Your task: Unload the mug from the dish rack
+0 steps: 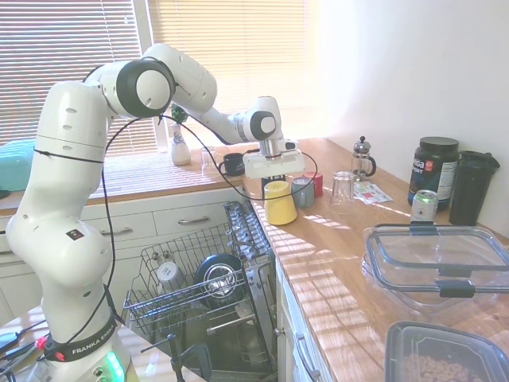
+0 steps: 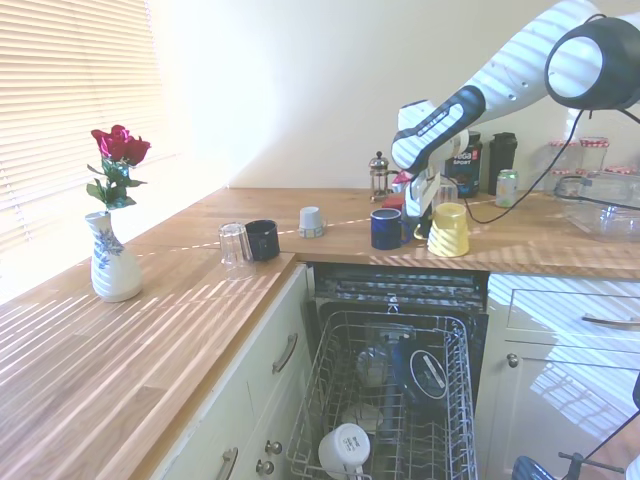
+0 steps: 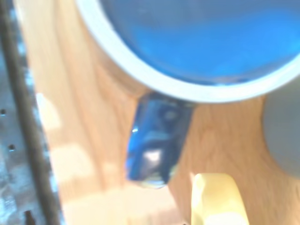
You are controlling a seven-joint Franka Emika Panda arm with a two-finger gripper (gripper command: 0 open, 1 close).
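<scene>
Yellow mug sits upside down on wooden tabletop, outside dish rack, beside dark blue mug. Hand low beside it; grip state unclear. Ceramic: rigid, smooth, breakable; handle safest hold.

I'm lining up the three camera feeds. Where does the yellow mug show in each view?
First exterior: yellow mug upside down on the countertop, beside the pincer.
Second exterior: right of centre.
Wrist: yellow sliver at the edge.
Shared landmark: the dark blue mug beside it.

Looks like a home kitchen: wooden bench, open dishwasher with its dish rack out, cream drawers, probably window blinds.
</scene>
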